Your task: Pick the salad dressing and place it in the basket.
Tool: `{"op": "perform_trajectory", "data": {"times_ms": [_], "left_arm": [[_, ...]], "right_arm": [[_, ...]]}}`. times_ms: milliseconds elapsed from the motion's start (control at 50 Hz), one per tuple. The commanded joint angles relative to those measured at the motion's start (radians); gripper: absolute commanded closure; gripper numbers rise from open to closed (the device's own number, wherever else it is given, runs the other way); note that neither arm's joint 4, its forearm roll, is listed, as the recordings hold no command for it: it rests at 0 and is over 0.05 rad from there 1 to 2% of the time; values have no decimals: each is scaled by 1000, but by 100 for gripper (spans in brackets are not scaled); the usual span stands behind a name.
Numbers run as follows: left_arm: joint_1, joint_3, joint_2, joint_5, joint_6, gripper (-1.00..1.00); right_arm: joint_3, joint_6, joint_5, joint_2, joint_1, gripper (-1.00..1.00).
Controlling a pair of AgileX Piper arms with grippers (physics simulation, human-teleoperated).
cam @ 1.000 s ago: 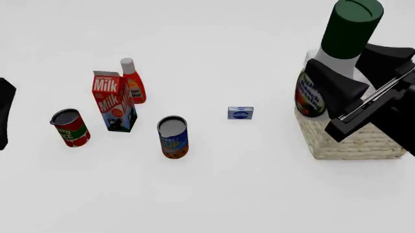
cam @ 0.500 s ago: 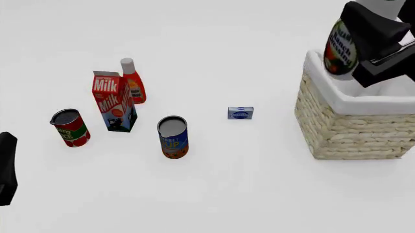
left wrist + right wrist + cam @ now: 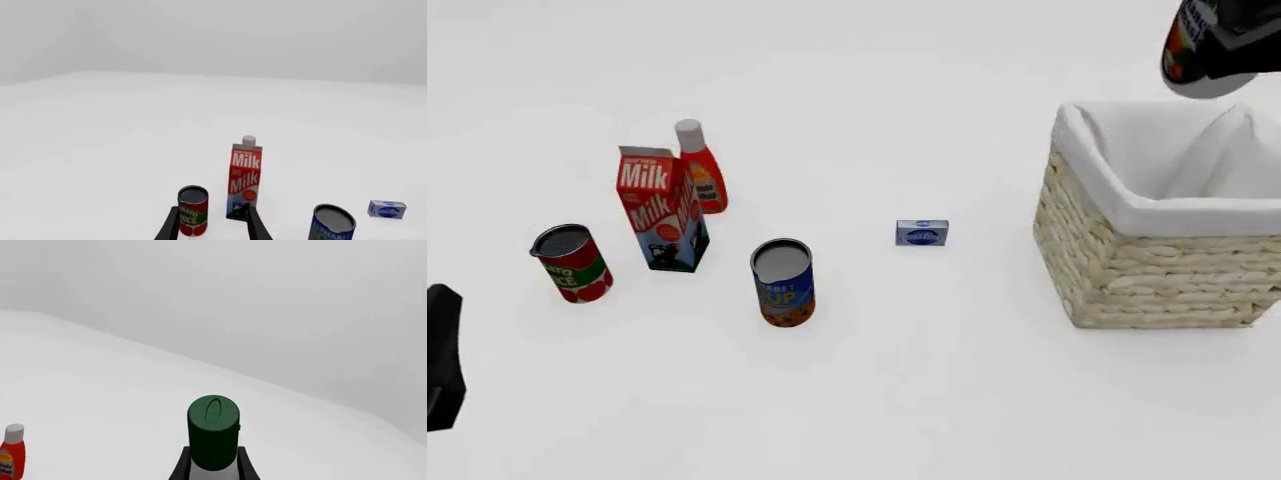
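The salad dressing [image 3: 1198, 45] has risen above the white table [image 3: 934, 400].

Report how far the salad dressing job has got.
Done: the salad dressing is picked up, off the table, gripped by the right gripper. In hand: it hangs high, near the top right corner of the front view, above the basket. Left: lower it into the basket and release. The left gripper is open and holds nothing.

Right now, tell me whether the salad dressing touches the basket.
Apart. The front view shows the salad dressing held in the air, white background showing between it and the basket rim.
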Motion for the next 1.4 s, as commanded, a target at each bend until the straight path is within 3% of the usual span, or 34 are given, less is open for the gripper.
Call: {"op": "perform_trajectory", "data": {"times_ms": [20, 280, 600, 1400], "left_arm": [[-5, 3, -3, 15, -10, -100], [-8, 3, -3, 30, -16, -100], [-2, 3, -3, 48, -32, -100], [-11, 3, -3, 64, -37, -100]], "right_arm": [[-45, 10, -48, 92, -90, 100], [-69, 26, -113, 240, -207, 100], [-105, 113, -120, 392, -323, 100], [-187, 116, -169, 602, -363, 100]]}}
